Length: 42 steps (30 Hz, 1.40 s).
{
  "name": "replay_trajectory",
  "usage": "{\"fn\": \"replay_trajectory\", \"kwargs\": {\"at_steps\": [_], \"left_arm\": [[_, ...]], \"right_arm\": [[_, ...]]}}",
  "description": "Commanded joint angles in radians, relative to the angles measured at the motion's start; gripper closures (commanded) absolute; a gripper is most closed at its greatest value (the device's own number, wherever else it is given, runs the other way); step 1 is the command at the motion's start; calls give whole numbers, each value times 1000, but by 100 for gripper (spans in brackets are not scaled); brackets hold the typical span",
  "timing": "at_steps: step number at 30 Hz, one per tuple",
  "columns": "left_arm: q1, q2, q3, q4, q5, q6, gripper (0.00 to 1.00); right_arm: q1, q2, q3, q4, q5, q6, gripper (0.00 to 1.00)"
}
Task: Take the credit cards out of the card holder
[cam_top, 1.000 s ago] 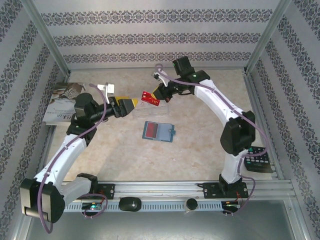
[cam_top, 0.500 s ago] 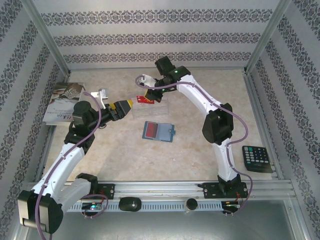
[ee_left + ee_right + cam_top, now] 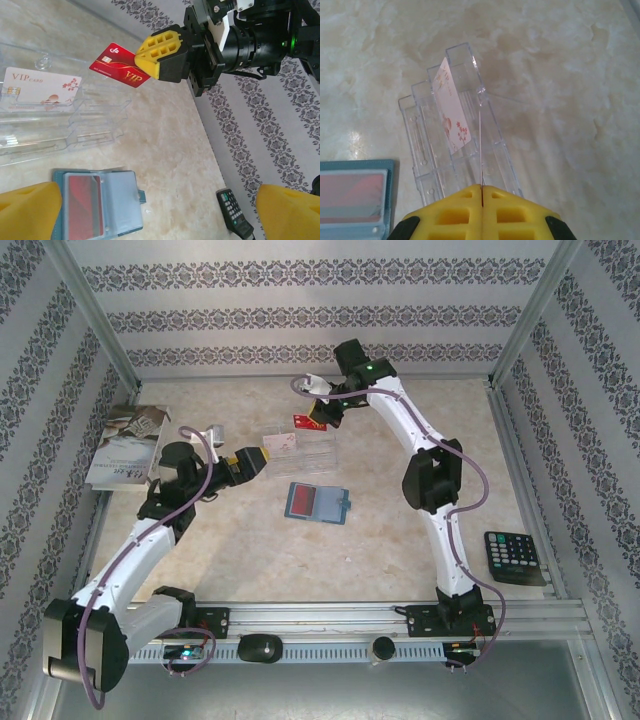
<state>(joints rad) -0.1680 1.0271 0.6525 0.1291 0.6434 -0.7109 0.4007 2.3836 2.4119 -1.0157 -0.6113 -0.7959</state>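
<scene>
— What has moved over the last second?

— Mostly the right arm. Its right claw (image 3: 318, 420) has drawn a little farther from the bases, taking its card with it. The left arm has come down a little.

— Lay the scene out, biggest first.

— The beige marbled counter (image 3: 250, 560) carries everything. A white printed booklet (image 3: 125, 445) lies at its left edge. A clear stepped plastic tray (image 3: 325, 452) sits mid-counter. Just on its near side the teal folding card holder (image 3: 317, 502) lies open and flat, apart from the tray. A black calculator (image 3: 514, 557) rests well off by the right edge.

— And the claws?

— The right claw's yellow jaws are pinched tight on a red plastic card with white print (image 3: 117, 65). The card hangs in the air above the tray's far side, clear of the tray. The left claw (image 3: 260, 457) gapes wide with nothing in it and points at the tray from the left.

— Any other cards?

— A pale VIP card (image 3: 40, 87) leans in one of the tray's slots. Another red card (image 3: 85, 205) sits in the holder's left panel, behind its clear pocket.
</scene>
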Motion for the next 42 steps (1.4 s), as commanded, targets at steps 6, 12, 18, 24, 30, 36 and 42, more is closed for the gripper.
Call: {"fn": "replay_trajectory", "kwargs": {"at_steps": [6, 12, 18, 24, 30, 36, 42], "left_arm": [[7, 43, 43, -28, -18, 42, 0], [12, 78, 44, 5, -9, 22, 0], [14, 84, 45, 12, -8, 13, 0], [14, 94, 56, 7, -6, 10, 0], [15, 105, 58, 9, -4, 5, 0], [15, 122, 63, 20, 6, -5, 0], [15, 141, 64, 39, 23, -18, 0]], "right_arm": [[-25, 9, -2, -69, -113, -70, 100], [-33, 9, -34, -62, -94, -86, 100], [-44, 23, -25, -50, -59, -96, 100], [-46, 45, -4, -63, -46, -111, 100], [-45, 58, 6, -69, -42, -125, 100], [-41, 77, 10, -51, -9, -129, 100], [-36, 79, 3, -38, 0, -127, 100]]}}
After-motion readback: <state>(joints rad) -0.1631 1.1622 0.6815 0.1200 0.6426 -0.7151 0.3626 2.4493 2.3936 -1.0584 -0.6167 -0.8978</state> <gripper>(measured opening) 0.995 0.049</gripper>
